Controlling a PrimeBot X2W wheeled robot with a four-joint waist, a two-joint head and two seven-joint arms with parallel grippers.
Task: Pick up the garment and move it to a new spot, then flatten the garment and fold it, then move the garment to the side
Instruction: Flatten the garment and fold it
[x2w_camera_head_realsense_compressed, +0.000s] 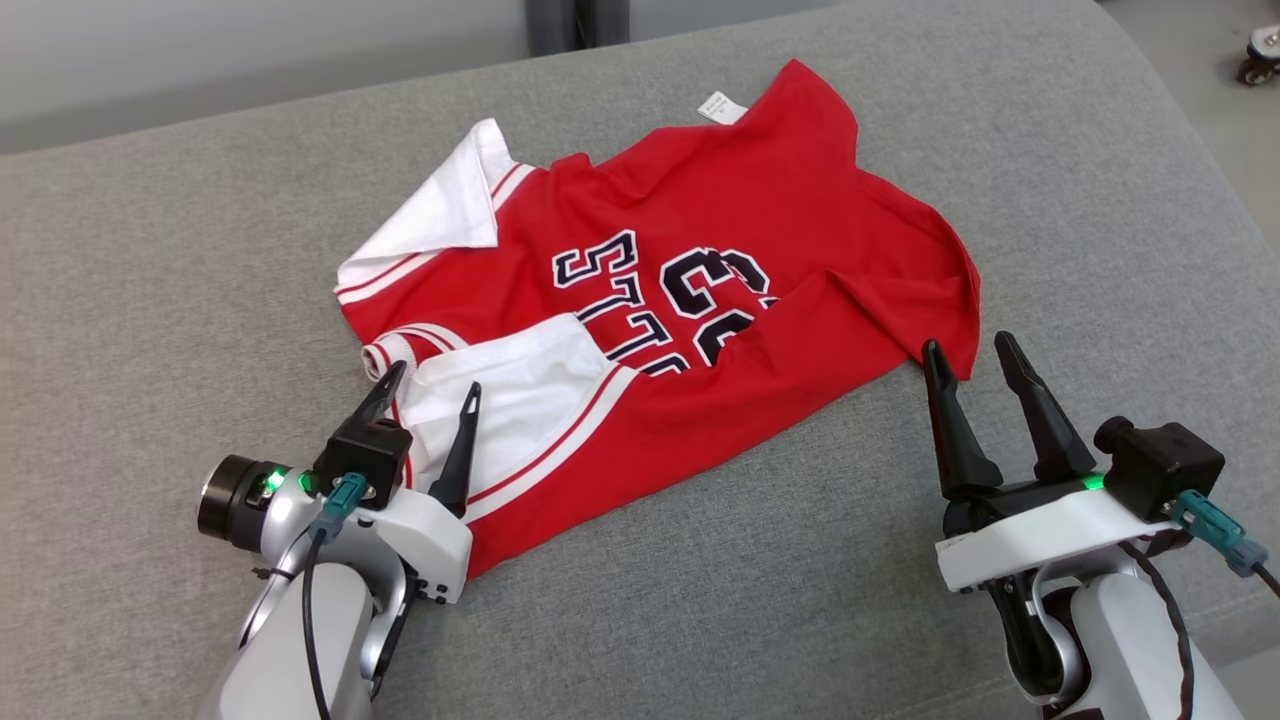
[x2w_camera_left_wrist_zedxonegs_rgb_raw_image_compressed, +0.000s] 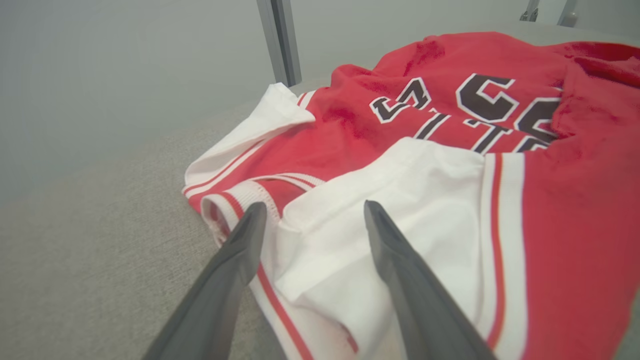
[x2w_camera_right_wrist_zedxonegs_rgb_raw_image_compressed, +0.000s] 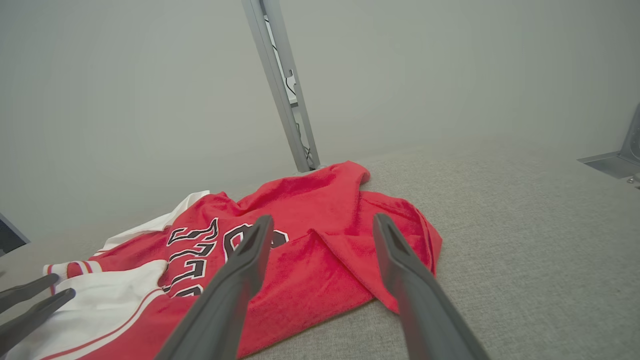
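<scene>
Lying: red jersey (x2w_camera_head_realsense_compressed: 800, 230) was rumpled on the grey fabric counter (x2w_camera_head_realsense_compressed: 150, 300).
Left tool (x2w_camera_head_realsense_compressed: 436, 378): stood wide over its white sleeve (x2w_camera_head_realsense_compressed: 530, 390), empty.
Right tool (x2w_camera_head_realsense_compressed: 968, 341): stood wide at the jersey's edge, empty.

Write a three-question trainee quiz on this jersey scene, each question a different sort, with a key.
1. True or false: the left gripper is shut on the red jersey.
2. The right gripper has its open fingers nearest the jersey's: A) printed numbers B) red corner C) white sleeve.
3. What colour is the small label at the jersey's far edge?
Key: 1 false, its fingers stand open; 2 B; 3 white.
</scene>
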